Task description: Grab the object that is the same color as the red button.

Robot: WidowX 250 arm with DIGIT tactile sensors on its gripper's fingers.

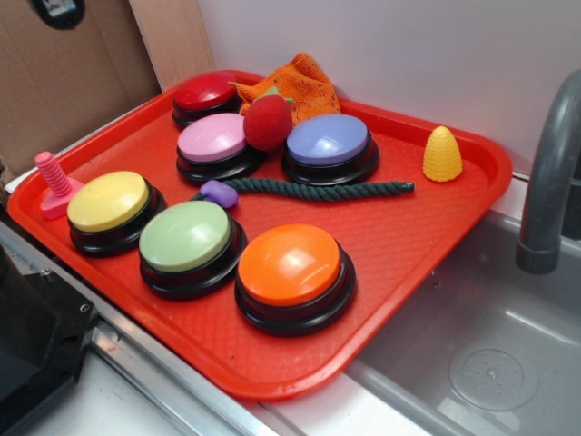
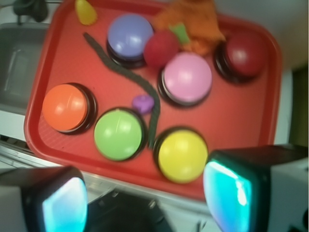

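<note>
The red tray fills most of the exterior view, its raised rim running beside a steel sink at 4 o'clock and a grey faucet at 3 o'clock. Bare tray floor lies open toward 2 and 3 o'clock, around the yellow corn toy. Six dome buttons stand on it: orange at 6 o'clock, green, yellow at 9 o'clock, pink, purple, and the red button at 11 o'clock near the far rim. An orange mesh cloth is bunched at 12 o'clock. A dark rope crosses mid-tray, running past a small purple piece. The red fruit toy is wedged between the pink and purple buttons, touching both. In the wrist view the gripper hangs over the near rim, fingers spread wide and empty.
</note>
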